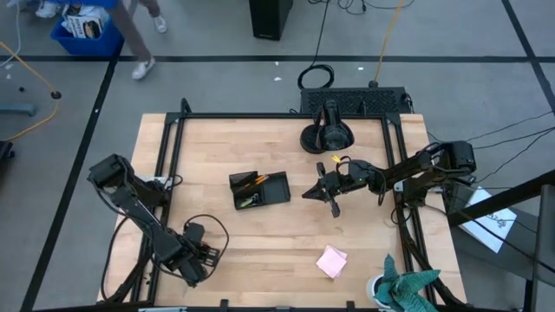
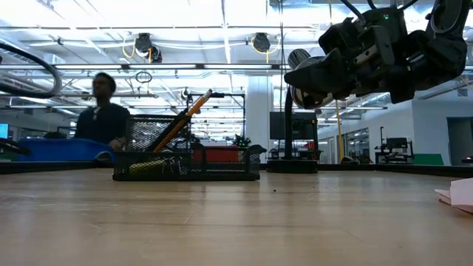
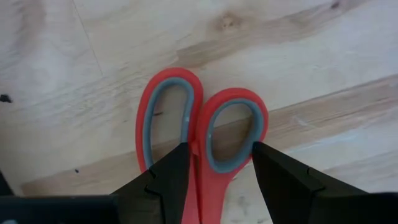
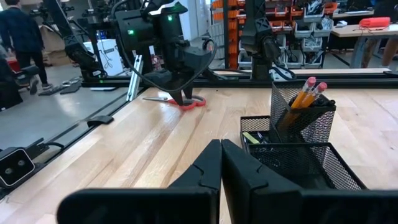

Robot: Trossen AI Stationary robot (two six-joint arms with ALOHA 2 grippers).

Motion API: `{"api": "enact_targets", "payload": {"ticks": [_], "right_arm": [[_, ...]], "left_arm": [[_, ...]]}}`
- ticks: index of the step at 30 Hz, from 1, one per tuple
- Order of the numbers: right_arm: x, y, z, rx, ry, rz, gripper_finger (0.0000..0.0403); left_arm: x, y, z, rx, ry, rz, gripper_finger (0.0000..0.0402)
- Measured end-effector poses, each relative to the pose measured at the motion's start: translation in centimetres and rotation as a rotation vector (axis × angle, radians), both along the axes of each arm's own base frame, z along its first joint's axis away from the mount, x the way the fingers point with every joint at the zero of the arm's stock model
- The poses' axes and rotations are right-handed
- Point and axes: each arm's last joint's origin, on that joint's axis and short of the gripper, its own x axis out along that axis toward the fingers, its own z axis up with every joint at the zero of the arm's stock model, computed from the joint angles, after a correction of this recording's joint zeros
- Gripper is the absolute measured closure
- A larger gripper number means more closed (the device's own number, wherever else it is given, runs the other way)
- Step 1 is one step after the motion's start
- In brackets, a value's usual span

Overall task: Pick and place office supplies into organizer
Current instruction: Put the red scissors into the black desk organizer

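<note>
Left gripper (image 1: 198,263) sat low near the table's (image 1: 277,251) front-left corner, fingers (image 3: 165,183) spread either side of one red loop of the scissors (image 3: 200,134), not closed on it. Scissors lay flat on the wood, handles pointing away from the gripper, blades hidden under it. Same pair seen in the right wrist view as a red spot (image 4: 191,102) beneath the far arm. Little space between that gripper and the front edge; bare wood stretched from there toward the middle.

Right gripper (image 1: 334,201) hung above mid-table, just right of the organizer (image 1: 259,190), well off the surface in the low view (image 2: 307,77). Fingers (image 4: 208,168) pressed together, holding nothing. Clear air under it down to the boards.

Organizer stood left of centre, a black mesh tray with a taller cup at one end. Pencils (image 4: 306,92) leaned upright in the cup, tips above the rim; one orange pencil (image 2: 185,118) slanted out in the low view. Something yellow-green (image 4: 251,137) lay in a low compartment. Open wood on every side of the tray.

Pad (image 1: 331,260) lay flat toward the front-right, apart from everything, with bare boards between it and the tray. Cloth (image 1: 408,286) bunched at the front-right corner, over the edge. Stand base (image 1: 326,137) stood near the back edge, behind the right gripper. Person (image 2: 103,111) visible beyond the table.
</note>
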Motion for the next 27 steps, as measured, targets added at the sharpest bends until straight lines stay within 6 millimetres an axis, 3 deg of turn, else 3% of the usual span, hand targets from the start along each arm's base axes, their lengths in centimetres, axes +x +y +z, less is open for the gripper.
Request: {"api": "enact_targets", "payload": {"ticks": [6, 13, 27], "right_arm": [[0.0, 0.0, 0.0, 0.0, 0.0, 0.0, 0.0399], [0.0, 0.0, 0.1, 0.0, -0.006, 0.0, 0.0399], [0.0, 0.0, 0.1, 0.006, -0.009, -0.001, 0.0399]], "left_arm": [[-0.1, 0.0, -0.2, 0.007, -0.009, -0.051, 0.022], [0.5, -0.6, 1.2, 0.043, 0.008, -0.184, 0.022], [0.4, -0.5, 1.9, 0.08, 0.036, -0.194, 0.022]]}}
